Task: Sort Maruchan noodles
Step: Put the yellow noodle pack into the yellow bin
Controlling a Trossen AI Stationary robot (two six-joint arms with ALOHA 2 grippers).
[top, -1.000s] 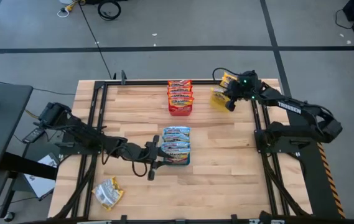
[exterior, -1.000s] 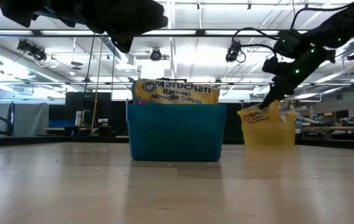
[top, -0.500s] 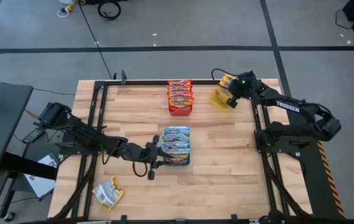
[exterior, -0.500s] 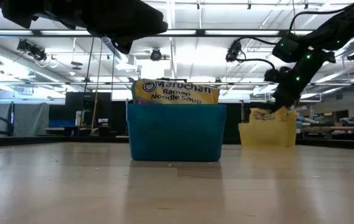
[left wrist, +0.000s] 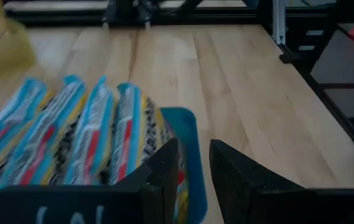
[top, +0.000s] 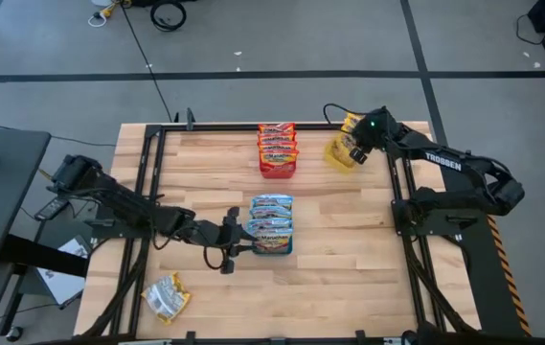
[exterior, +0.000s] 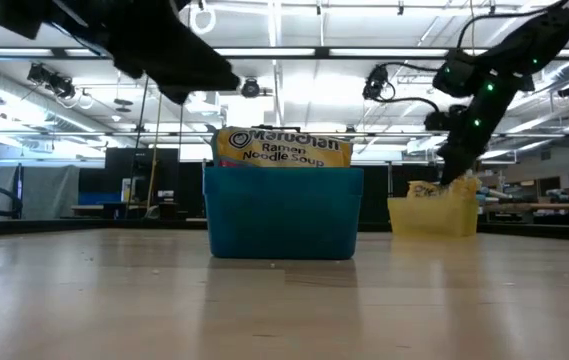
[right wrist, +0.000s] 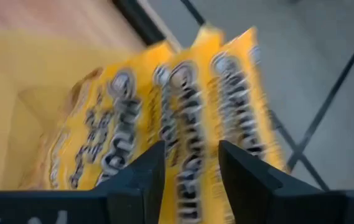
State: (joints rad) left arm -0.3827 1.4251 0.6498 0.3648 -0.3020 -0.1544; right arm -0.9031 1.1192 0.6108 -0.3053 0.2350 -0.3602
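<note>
Right tool (top: 352,149) is hanging over the yellow tray (top: 338,153) at the far right part of the wooden surface (top: 349,249). In the right wrist view its two fingers (right wrist: 140,177) are standing apart, with a yellow-orange packet (right wrist: 192,140) showing in the gap between them; I cannot tell whether the pads are touching it. Several yellow-orange packets are standing on edge side by side in that tray. In the low view the right tool (exterior: 454,170) is sitting just above the tray rim (exterior: 430,215).

Left tool (top: 237,235) is held up in the air near the middle of the surface, just beside the blue tray (top: 272,247), on that tray's left side in the high view. In the left wrist view its fingers (left wrist: 164,171) are showing a narrow gap with nothing in it, the blue tray wall (left wrist: 189,155) just beyond the tips. Blue-silver packets (left wrist: 83,134) are standing upright in a row inside the blue tray.

Red tray (top: 278,168) is sitting at the far middle of the surface, holding a row of red-orange packets (top: 277,142).

One loose packet (top: 166,295) is lying flat near the left front corner, well apart from all three trays and both tools.

In the low view a packet (exterior: 282,147) is sticking up above the blue tray rim.
</note>
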